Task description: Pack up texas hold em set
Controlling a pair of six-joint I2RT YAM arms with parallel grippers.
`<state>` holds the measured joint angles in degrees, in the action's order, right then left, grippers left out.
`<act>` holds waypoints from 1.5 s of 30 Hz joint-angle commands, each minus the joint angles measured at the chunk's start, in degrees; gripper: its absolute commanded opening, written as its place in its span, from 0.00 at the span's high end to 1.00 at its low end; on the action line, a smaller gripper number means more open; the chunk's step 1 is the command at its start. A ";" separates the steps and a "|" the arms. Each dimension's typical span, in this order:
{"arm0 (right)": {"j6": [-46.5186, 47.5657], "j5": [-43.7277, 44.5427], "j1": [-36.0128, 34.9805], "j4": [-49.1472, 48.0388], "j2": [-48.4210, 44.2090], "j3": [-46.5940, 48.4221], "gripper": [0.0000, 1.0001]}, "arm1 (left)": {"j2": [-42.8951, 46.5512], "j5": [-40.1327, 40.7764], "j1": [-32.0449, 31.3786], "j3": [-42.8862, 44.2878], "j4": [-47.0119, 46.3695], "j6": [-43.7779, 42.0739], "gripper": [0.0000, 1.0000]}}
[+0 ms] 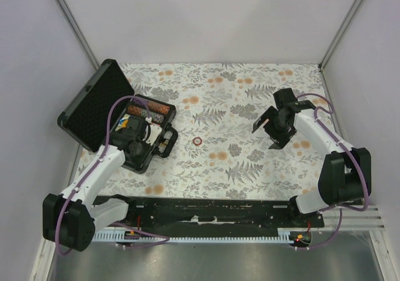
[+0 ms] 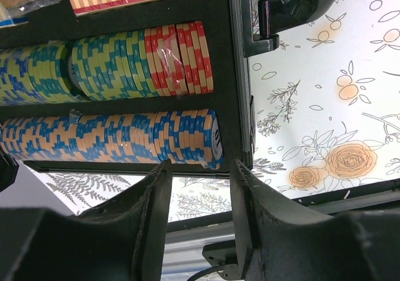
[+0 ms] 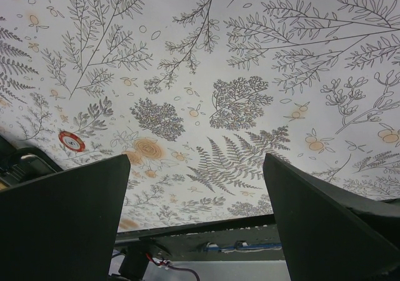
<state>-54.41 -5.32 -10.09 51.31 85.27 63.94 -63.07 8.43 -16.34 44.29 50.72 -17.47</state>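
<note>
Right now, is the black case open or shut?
Open. The case has its lid tipped back, and chip rows show inside.

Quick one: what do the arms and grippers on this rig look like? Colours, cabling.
Both arms match: left arm and right arm have white links, chunky black joint housings and a purple cable looped outside. The left gripper and right gripper are matte black, with broad wedge-shaped jaws. No markings visible.

Overhead wide; wrists close, downward; right shares red chip (image 1: 197,141).
</note>
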 commanded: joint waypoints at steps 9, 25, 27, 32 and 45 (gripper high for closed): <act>0.10 -0.30 0.24 -1.30 0.33 2.06 0.05 | 6.11 -3.68 0.34 8.17 1.66 -0.89 0.48; 8.09 2.06 -11.78 -3.85 7.53 9.35 0.10 | 11.22 10.56 0.34 13.88 -4.94 20.86 0.30; 8.97 3.47 -14.07 -3.85 8.76 11.37 0.11 | 9.73 8.81 0.34 14.50 -2.65 26.23 0.51; 9.94 4.97 -18.03 -3.67 12.19 14.63 0.12 | 5.33 6.27 0.34 14.33 3.68 42.23 0.77; 9.24 6.20 -20.24 -3.85 14.48 14.72 0.12 | 6.21 10.63 0.34 0.97 3.33 62.21 0.98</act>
<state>-45.54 -1.04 -30.06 47.83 99.83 76.97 -57.52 13.93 -16.19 45.54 54.74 37.47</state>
